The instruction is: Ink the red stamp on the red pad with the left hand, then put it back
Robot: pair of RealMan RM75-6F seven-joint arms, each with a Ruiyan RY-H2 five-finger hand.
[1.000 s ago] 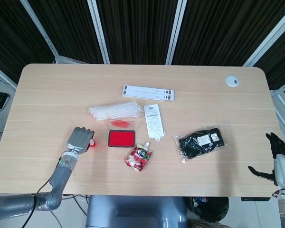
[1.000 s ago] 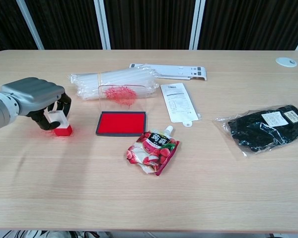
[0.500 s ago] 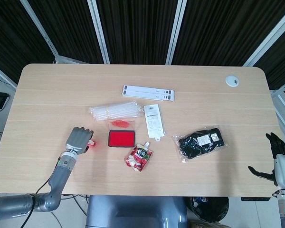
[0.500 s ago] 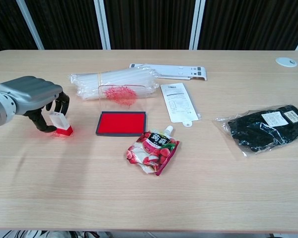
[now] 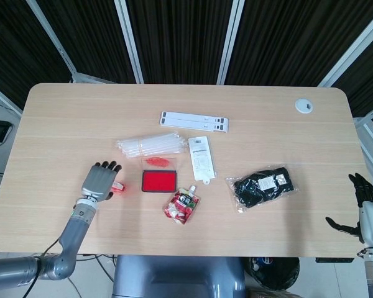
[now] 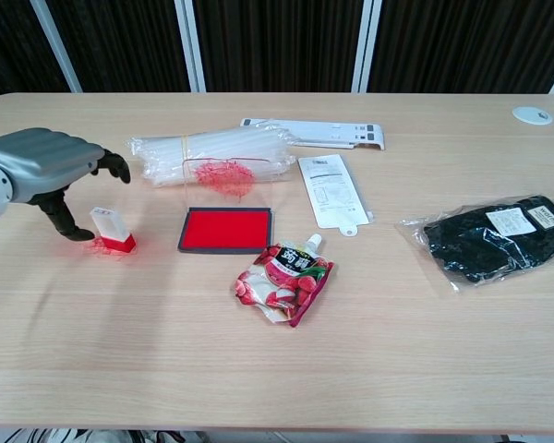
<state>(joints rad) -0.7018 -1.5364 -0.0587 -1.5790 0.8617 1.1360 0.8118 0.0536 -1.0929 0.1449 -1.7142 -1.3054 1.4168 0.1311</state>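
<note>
Your left hand [image 6: 51,166] has its fingers spread, holding nothing, just over the red stamp [image 6: 111,231], which stands upright on the counter [image 6: 277,369] left of the red pad [image 6: 227,229]. Your right hand [image 5: 360,208] hangs loose at the counter's right edge, fingers apart.

The small red-based stamp with a white handle [image 6: 111,231] stands upright on the light wooden table [image 6: 258,369], with bare wood between it and the open red ink pad in its black tray [image 6: 227,229]. The pad's clear raised lid [image 6: 227,182] walls off its far edge, and the bundle of clear plastic tubes [image 6: 212,148] lies just behind that. A red fruit-print drink pouch [image 6: 284,280] crowds the pad's near right corner. The left hand [image 6: 51,171], fingers spread, hovers just left of the stamp.
</note>
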